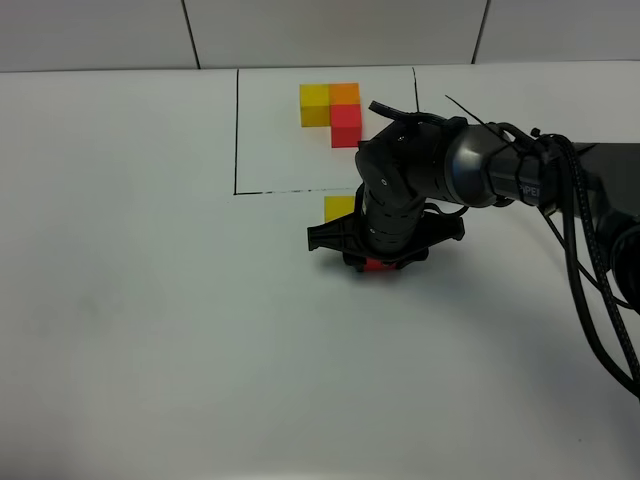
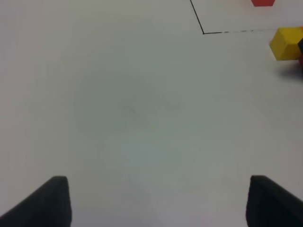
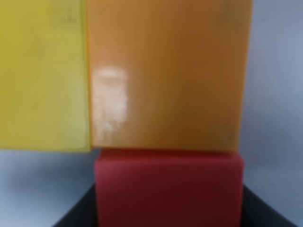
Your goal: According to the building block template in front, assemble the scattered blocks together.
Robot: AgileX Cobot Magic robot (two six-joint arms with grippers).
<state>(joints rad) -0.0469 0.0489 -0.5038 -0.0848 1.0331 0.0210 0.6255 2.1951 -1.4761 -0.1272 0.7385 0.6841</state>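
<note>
right gripper [image 1: 378, 262] low on table [image 1: 150, 330], pinching red cube [image 3: 168, 189] | orange cube [image 3: 168, 75] touching red, yellow cube [image 3: 42, 71] beside orange, just outside the outline | template [image 1: 332, 108] inside outline | left gripper [image 2: 156, 201] spread, empty

Seen close in the right wrist view, the orange block [image 3: 168, 75] has a smooth, faintly glossy face with a pale sheen, beside an equally smooth yellow block [image 3: 42, 75] and red block [image 3: 168, 189]. The bench [image 1: 150, 330] is plain matt white; the right arm [image 1: 440, 165] is dark, semi-gloss plastic.
</note>
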